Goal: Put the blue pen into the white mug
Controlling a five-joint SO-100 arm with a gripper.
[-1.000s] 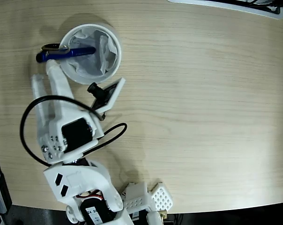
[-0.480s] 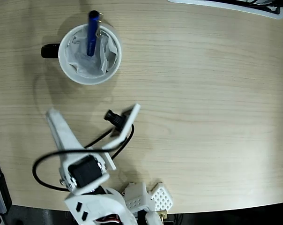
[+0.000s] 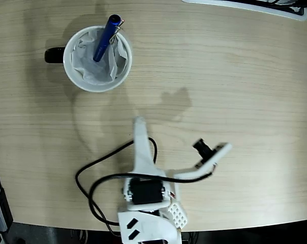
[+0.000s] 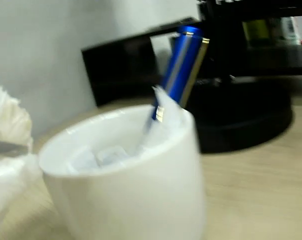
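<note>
One step left by my reckoning: tuck away. The blue pen (image 3: 104,36) stands tilted in the white mug (image 3: 75,72), far left of the fixed view, poking over the far rim. My gripper (image 3: 180,152) sits near, nearly closed, carrying nothing.

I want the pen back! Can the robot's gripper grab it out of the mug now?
Probably yes: the blue pen sticks up above the white mug's rim, and bare table lies between it and the gripper.
</note>
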